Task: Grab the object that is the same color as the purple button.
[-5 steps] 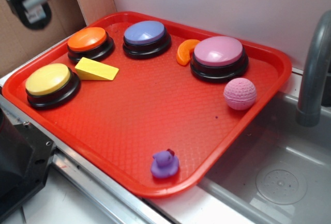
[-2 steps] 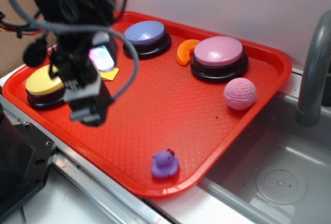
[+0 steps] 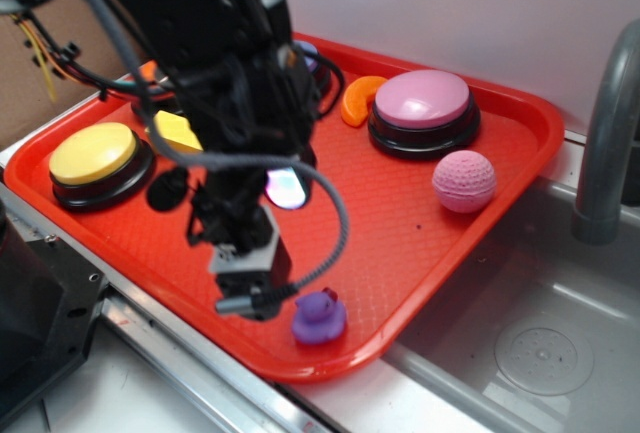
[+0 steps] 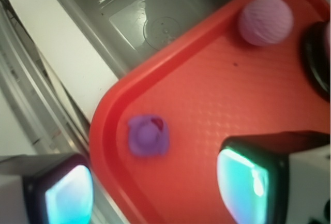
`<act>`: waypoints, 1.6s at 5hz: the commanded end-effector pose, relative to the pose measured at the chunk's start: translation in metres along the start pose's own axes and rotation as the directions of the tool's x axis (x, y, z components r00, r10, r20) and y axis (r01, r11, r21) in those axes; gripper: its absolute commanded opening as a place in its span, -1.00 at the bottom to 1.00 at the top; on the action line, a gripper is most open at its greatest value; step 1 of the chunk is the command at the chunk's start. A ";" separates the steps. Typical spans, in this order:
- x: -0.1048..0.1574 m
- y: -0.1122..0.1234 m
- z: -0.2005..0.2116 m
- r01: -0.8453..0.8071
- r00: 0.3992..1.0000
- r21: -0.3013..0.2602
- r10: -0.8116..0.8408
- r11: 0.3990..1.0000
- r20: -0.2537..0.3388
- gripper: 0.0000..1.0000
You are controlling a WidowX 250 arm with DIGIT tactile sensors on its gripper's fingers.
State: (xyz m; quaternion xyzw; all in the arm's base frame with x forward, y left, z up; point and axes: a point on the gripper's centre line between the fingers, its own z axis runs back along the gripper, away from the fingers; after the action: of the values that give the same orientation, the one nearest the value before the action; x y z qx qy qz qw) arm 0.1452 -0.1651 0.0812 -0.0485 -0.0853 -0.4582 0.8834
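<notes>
In the exterior view we see the end effector (image 3: 250,288) hanging low over the red tray (image 3: 420,253), just left of the purple duck (image 3: 319,317) near the tray's bottom edge, apart from it. In the wrist view the duck (image 4: 148,135) sits left of center between our two fingers (image 4: 243,180), which are spread open and hold nothing; the pink ball (image 4: 265,20) lies at upper right.

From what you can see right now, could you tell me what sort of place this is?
Probably a toy kitchen sink setup: a grey faucet stands over a sink basin with a round drain, and a red tray beside it holds push buttons and small toys.
</notes>
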 end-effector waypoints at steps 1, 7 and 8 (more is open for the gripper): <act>0.005 -0.006 -0.029 0.042 0.999 -0.017 -0.042 0.999 0.005 1.00; -0.006 0.008 -0.051 -0.103 0.993 -0.076 0.098 0.992 -0.067 -1.00; -0.003 0.019 -0.027 -0.240 0.969 0.004 0.240 0.971 -0.065 -1.00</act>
State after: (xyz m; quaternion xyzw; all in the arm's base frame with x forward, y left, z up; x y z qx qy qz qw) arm 0.1585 -0.1501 0.0390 -0.0363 -0.0151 -0.3507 0.9357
